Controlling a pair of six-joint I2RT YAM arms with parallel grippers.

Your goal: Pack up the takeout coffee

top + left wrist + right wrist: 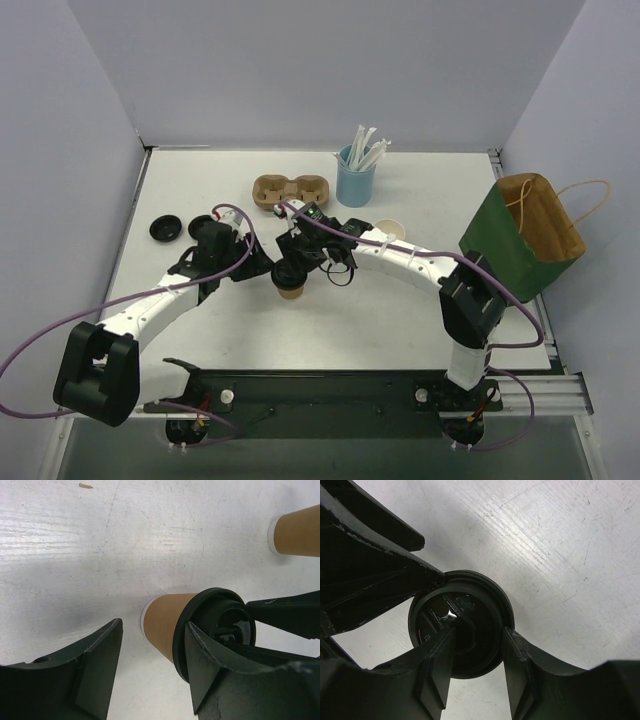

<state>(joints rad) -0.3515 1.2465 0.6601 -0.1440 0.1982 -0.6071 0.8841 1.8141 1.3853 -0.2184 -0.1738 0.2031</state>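
Observation:
The takeout coffee (290, 288), a tan paper cup (167, 625), stands upright at mid-table with a black lid (470, 605) on top. My right gripper (479, 632) comes down on it from above. One finger lies in the lid's recessed top and the other presses the outside of its rim, so it is shut on the lid. My left gripper (154, 625) is open at the cup's left side (268, 270). One of its fingers (210, 665) rests against the lid's rim; the other (97, 670) stands apart from the cup.
A second tan cup (390, 232), open-topped, stands just right of my right wrist. Behind are the brown two-hole carrier (290, 192) and the light-blue cup of straws (355, 178). A loose black lid (165, 229) lies at left. A green bag (525, 240) stands at right.

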